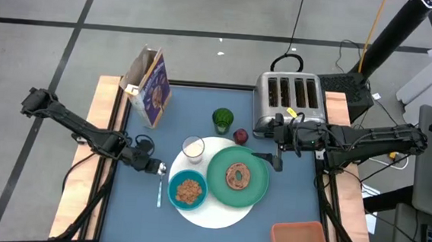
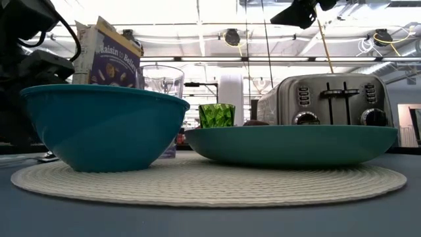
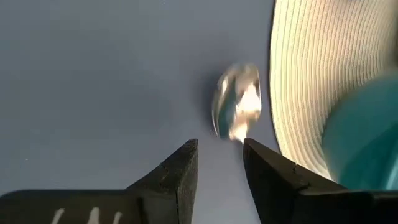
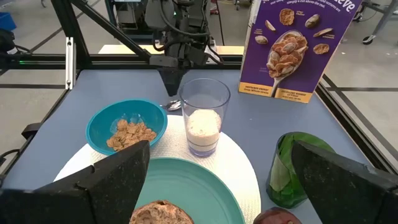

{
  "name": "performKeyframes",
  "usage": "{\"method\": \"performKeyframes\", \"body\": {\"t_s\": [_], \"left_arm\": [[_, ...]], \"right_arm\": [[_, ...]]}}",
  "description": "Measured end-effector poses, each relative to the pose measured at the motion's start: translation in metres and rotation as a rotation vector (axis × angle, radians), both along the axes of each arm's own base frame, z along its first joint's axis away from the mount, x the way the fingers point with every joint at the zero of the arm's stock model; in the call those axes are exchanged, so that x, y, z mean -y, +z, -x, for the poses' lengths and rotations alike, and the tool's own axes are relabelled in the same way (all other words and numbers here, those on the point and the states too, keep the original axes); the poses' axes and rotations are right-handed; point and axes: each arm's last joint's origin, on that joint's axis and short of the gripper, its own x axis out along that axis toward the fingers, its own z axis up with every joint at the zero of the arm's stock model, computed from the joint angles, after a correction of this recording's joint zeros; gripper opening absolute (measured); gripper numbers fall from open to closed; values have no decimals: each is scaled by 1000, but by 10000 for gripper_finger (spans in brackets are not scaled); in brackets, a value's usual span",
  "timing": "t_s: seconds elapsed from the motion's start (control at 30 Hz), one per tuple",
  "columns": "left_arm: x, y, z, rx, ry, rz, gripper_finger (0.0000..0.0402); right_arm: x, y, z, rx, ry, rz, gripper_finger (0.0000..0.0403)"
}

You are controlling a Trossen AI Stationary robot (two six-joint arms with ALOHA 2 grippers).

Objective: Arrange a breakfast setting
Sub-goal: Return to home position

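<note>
A white round mat [image 1: 217, 213] holds a green plate [image 1: 216, 167] with a bagel [image 1: 238, 176], a teal bowl [image 1: 187, 190] of cereal and a clear glass [image 1: 193, 148] with milk in it. A green cup [image 1: 222, 120] and a dark-red fruit [image 1: 241, 136] stand beyond the mat. The purple cereal box [image 1: 151, 86] stands at the far left. The spoon [image 1: 159, 193] lies on the table left of the bowl. My left gripper [image 1: 156, 166] is open just above the spoon's bowl end [image 3: 236, 102]. My right gripper [image 1: 277, 157] hangs open and empty over the plate's right rim.
A silver four-slot toaster [image 1: 290, 99] stands at the far right behind my right gripper. An orange-pink tray [image 1: 299, 241] lies at the near right corner. Blue tabletop [image 1: 141, 215] shows to the left of the mat and near the front edge.
</note>
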Motion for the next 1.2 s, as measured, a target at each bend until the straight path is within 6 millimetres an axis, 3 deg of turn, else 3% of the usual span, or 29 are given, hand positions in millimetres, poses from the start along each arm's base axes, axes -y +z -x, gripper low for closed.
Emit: {"method": "performKeyframes", "body": {"t_s": [0.23, 0.5, 0.77, 1.2], "left_arm": [[5, 10, -3, 90, -35, 118, 124], [8, 36, -5, 361, -89, 141, 60], [5, 61, -11, 713, -267, -182, 19], [-17, 86, 4, 905, -443, -751, 14]], "right_arm": [[0, 1, 0, 7, 0, -2, 380], [1, 12, 15, 70, 1, -8, 337], [4, 30, 40, 183, 2, -19, 264], [7, 33, 69, 172, 28, 78, 116]]}}
